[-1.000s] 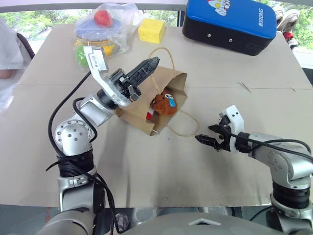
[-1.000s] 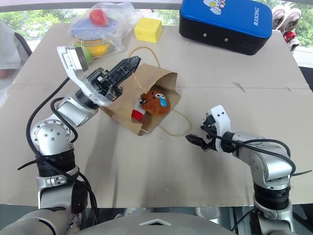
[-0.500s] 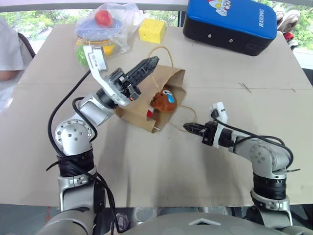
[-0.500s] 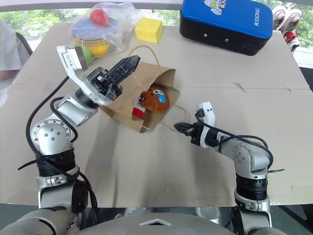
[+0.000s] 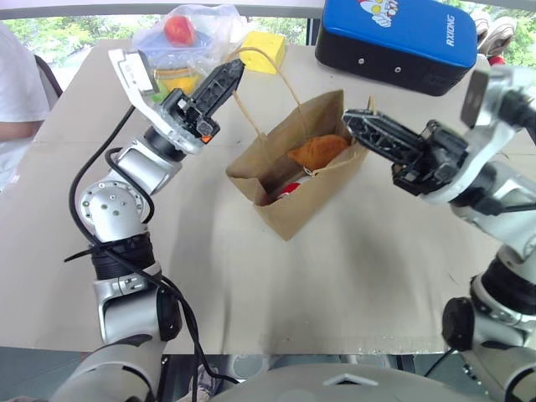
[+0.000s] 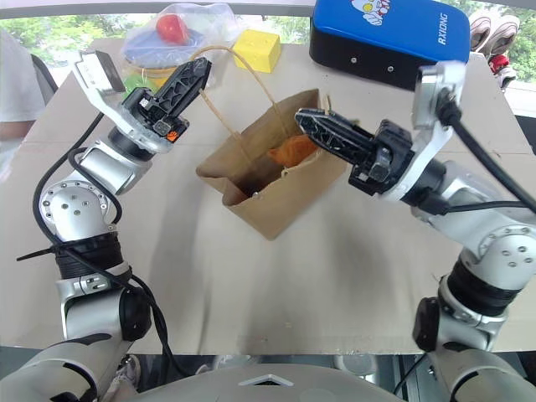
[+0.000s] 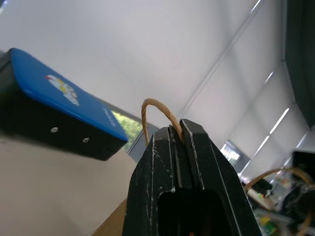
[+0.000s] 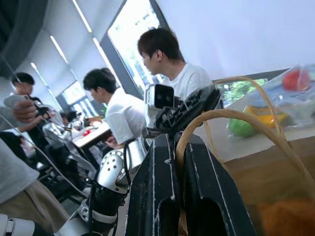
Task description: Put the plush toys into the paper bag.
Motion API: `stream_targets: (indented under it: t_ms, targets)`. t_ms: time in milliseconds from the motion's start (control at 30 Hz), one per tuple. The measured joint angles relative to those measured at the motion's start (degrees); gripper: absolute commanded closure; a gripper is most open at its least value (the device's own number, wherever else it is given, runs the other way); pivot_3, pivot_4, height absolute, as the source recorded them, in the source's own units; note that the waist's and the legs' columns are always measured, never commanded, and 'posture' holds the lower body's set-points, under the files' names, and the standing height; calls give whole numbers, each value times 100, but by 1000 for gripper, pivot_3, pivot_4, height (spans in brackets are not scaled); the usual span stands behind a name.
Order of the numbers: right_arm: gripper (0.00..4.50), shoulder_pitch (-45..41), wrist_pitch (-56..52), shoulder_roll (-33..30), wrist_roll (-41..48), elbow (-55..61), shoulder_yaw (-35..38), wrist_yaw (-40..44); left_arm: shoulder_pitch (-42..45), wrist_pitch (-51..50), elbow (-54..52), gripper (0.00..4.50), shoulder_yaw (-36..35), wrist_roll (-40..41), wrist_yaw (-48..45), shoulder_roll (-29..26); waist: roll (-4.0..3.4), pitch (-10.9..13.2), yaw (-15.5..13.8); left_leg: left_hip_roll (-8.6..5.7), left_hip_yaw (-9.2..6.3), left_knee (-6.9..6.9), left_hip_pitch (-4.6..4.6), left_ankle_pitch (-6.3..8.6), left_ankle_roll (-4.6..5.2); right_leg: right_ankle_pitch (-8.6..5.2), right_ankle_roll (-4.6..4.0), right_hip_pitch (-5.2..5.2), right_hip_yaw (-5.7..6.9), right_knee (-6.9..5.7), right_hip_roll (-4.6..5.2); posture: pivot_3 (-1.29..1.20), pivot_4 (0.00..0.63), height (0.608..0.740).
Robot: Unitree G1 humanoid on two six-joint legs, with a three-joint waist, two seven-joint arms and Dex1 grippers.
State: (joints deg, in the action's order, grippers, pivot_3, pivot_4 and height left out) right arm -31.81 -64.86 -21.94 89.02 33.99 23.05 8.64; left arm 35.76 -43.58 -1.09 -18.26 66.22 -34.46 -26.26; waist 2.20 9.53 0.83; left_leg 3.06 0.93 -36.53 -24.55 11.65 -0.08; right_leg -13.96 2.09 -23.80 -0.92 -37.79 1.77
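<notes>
Between both grippers, the paper bag hangs by its handles.
Left gripper and right gripper each pinch a handle; plush toys inside below; next, set down.

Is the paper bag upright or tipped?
Upright: the paper bag stands mouth-up, its handles pinched by the left gripper and right gripper.

The paper bag stands mid-bench, the plush toys inside it. The left end effector holds one handle to its left; the right end effector holds the other to its right. Behind lie a fruit bag, a block and a case.
</notes>
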Motion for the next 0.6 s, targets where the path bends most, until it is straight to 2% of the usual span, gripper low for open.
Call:
stream_targets:
  t_ms: [33,100,200,300,433,533,600]
  targets:
    - [4460,61,42,-484,80,67,-93,-169,-17,5,14,4500,177,-183,-106,12,1,-1,-11,0,-1,1,-2,0,0,0,0,0,2,3,0,0,150,740]
    - [4460,462,129,-807,119,161,-246,-294,-48,31,21,4500,410,-424,-231,76,8,-5,-12,2,-4,2,-4,0,0,0,-1,0,3,5,-3,0,150,740]
    - [4460,573,556,-823,494,150,-359,-609,52,49,73,4500,491,-473,-323,219,2,-1,31,3,4,-1,-5,-1,1,1,1,-8,-9,-3,-4,0,150,740]
    - [4460,281,1155,-1013,916,191,-369,-976,626,56,382,4500,477,-488,-395,257,4,-2,15,5,-3,-7,-3,-1,2,0,1,-5,-2,-6,-11,0,150,740]
    - [4460,610,1255,-1328,706,348,-773,-1038,814,231,620,4500,809,-1152,-1018,-200,-2,-4,29,4,12,2,3,0,3,-1,0,-4,-18,2,-10,0,150,740]
    - [4460,5,1754,-1248,1099,309,-948,-1312,984,63,1125,4500,831,-1204,-1124,-70,-5,9,17,8,4,-15,-24,0,3,1,2,-27,-9,-8,-11,0,150,740]
    - [4460,-122,1870,-1557,1092,358,-946,-1279,1348,70,1349,4500,840,-1320,-1224,-144,10,0,-17,8,-7,-13,-18,1,4,0,1,-9,5,3,-11,0,150,740]
